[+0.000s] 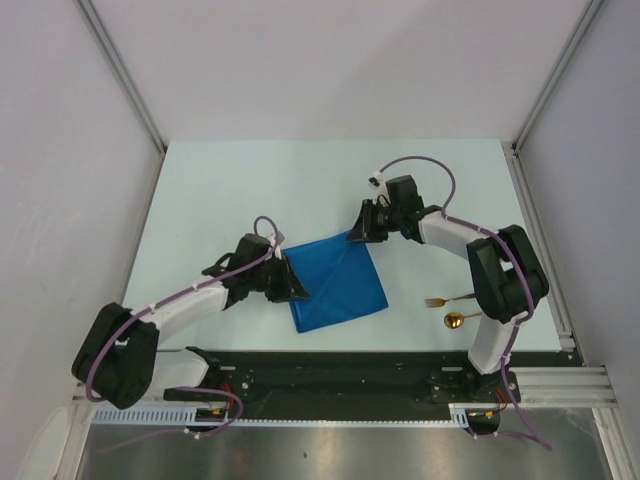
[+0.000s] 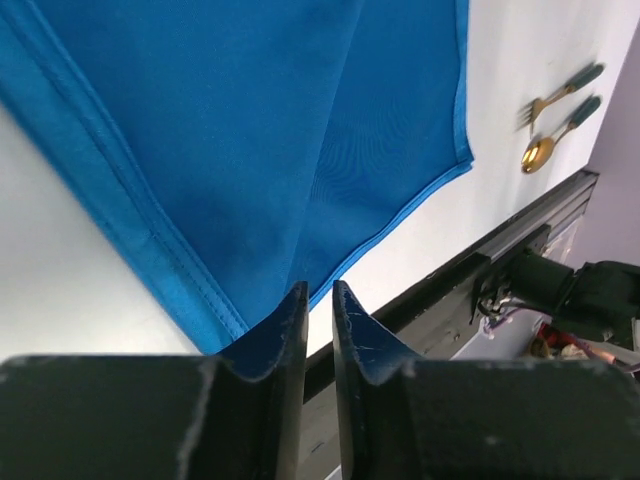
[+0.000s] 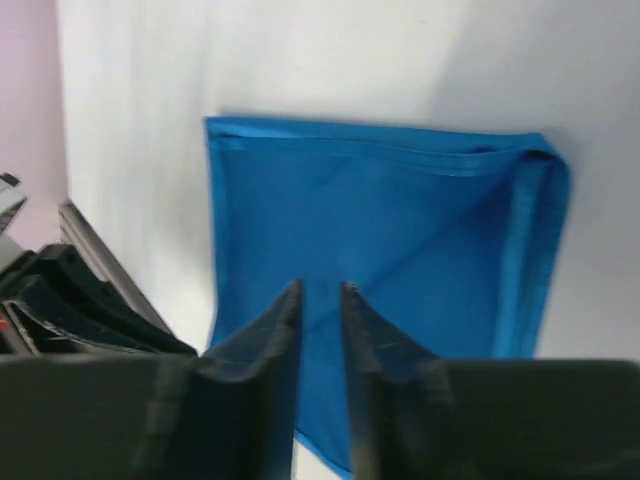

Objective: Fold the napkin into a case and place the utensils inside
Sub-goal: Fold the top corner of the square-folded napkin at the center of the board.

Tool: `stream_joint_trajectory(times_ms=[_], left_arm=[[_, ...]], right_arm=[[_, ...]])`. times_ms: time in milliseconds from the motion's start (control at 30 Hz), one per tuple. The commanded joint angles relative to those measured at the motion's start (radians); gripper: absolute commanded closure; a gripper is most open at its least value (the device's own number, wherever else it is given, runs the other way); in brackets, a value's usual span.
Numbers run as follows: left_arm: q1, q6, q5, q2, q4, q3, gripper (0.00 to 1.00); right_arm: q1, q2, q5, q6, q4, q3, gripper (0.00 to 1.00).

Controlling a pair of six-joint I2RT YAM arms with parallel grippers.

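Napkin [image 1: 340,285], bright blue, lies flat and a little askew on the pale table [image 1: 240,190], somewhat nearer to the arms than the table's middle. Nearest of all is the black rail [image 1: 330,365] along the table's front edge.

From the cloth at about 4 o'clock lie the spoon [image 1: 458,320] and, just behind it, the fork [image 1: 445,299]. They are side by side, well apart from the napkin, with their gold heads toward 9 o'clock. The top view hides their handles under the right arm. Only the left wrist view shows these handles, which are dark green.

The left gripper [image 1: 298,292] is at the napkin's 9 o'clock edge. Its wrist view shows the jaws almost closed, with only a thin slit between them, and the stitched hem running down to the fingertips. I cannot tell if cloth is caught there.

Farther away, at 1 o'clock, the right gripper [image 1: 357,237] is at the far corner of the cloth. Its wrist picture is blurred. The jaws are equally narrow and blue cloth shows behind the slit, so a hold cannot be judged. This view also shows a doubled band of cloth along one edge. The top view shows a diagonal crease running between the two grippers.
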Motion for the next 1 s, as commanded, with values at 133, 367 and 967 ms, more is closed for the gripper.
stream_joint_trajectory(times_ms=[133,367,967], left_arm=[[-0.035,-0.004,0.015,0.083,0.061,0.026,0.82],[-0.035,0.003,0.021,0.077,0.061,-0.002,0.84],[-0.043,-0.032,0.028,-0.004,0.112,-0.213,0.86]], right_arm=[[-0.044,0.121,-0.09,-0.041,0.119,0.036,0.93],[-0.064,0.196,-0.145,0.008,0.199,0.063,0.94],[-0.104,0.334,-0.182,0.057,0.262,0.126,0.96]])
